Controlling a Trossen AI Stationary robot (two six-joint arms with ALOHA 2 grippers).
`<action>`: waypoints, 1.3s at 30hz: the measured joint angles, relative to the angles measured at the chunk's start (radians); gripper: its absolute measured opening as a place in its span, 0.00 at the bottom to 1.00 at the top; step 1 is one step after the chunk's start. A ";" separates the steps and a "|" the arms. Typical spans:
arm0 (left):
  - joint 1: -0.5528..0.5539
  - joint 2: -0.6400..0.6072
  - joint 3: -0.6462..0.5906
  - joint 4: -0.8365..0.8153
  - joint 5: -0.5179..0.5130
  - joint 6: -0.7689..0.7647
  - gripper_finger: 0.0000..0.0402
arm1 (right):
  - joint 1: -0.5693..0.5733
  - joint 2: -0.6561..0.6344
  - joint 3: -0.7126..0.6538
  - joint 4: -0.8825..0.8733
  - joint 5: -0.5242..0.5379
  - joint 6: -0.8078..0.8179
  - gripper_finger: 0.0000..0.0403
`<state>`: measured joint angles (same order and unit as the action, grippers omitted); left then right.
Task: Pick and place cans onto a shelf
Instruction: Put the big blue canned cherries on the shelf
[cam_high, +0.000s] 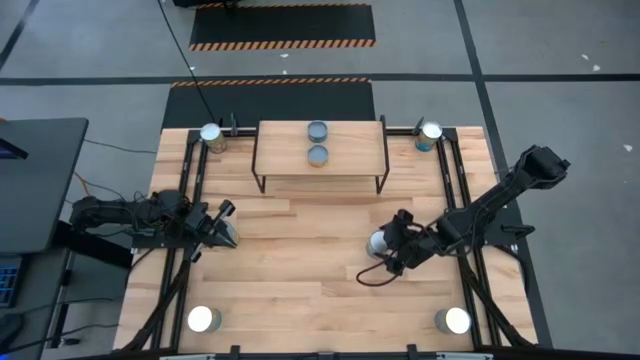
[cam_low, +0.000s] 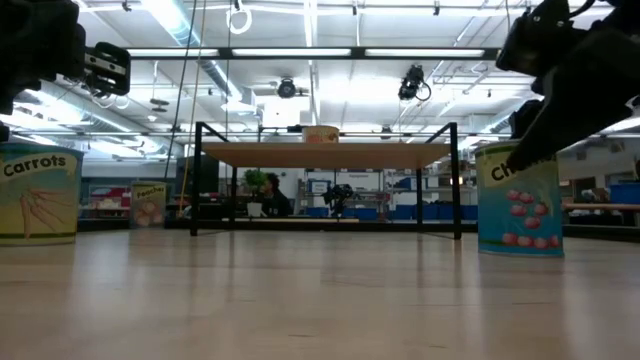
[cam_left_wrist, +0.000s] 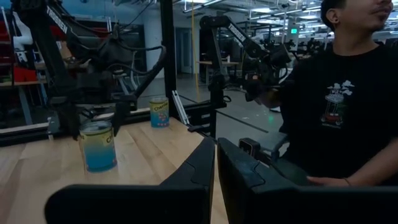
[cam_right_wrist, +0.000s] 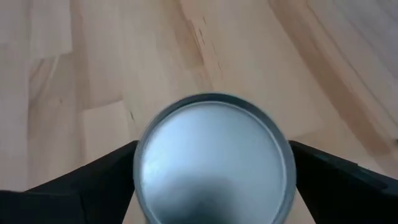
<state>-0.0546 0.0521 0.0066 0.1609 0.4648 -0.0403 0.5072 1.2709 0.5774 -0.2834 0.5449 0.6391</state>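
Can (cam_right_wrist: 211, 163) between right claw (cam_high: 386, 253) fingers

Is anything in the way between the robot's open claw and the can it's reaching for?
No. The right gripper hangs over the can with its fingers spread on either side of the lid; nothing shows between them. From that can to the shelf, only bare wooden table shows.
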 joint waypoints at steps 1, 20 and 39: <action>0.000 0.000 0.000 0.000 0.000 0.000 0.07 | -0.007 -0.001 0.000 0.002 -0.004 -0.008 0.99; 0.000 0.000 0.000 0.000 0.000 0.000 0.07 | 0.002 0.005 -0.083 0.098 0.023 -0.065 0.99; 0.000 0.000 0.000 0.000 0.000 0.000 0.07 | -0.013 -0.013 -0.083 0.268 -0.016 -0.198 0.99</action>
<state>-0.0546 0.0521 0.0065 0.1604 0.4650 -0.0402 0.4940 1.2583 0.4946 -0.0154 0.5286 0.4416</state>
